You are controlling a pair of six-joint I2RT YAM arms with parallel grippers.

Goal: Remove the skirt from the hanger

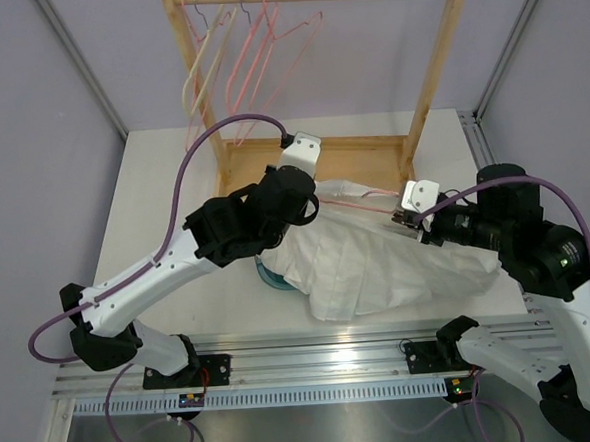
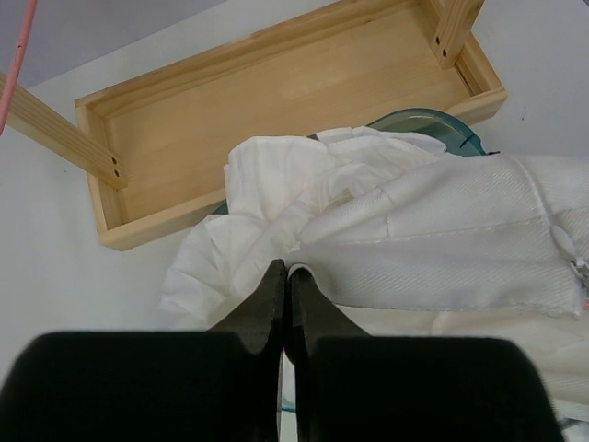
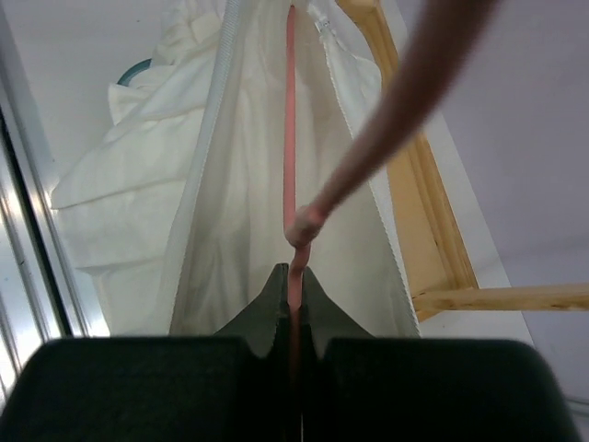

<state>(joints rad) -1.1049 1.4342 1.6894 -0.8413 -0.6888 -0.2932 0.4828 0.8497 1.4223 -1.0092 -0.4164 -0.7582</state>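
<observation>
The skirt (image 1: 378, 261) is a white, creased fabric heap lying over a teal tub (image 1: 269, 279) at mid-table. It covers part of the left wrist view (image 2: 433, 239) and much of the right wrist view (image 3: 138, 203). My left gripper (image 1: 309, 205) is shut on a fold of the skirt's edge (image 2: 287, 272). My right gripper (image 1: 407, 221) is shut on the pink hanger (image 3: 290, 138) at its neck (image 3: 294, 272), and the hanger's bar runs inside the skirt's open waist. A stretch of pink wire (image 1: 359, 205) shows between the two grippers.
A wooden clothes rack (image 1: 342, 163) stands right behind the skirt, its tray base (image 2: 276, 101) close to the fabric. Several spare pink and cream hangers (image 1: 235, 54) hang from its top rail at the left. The tub's rim (image 2: 433, 124) peeks out.
</observation>
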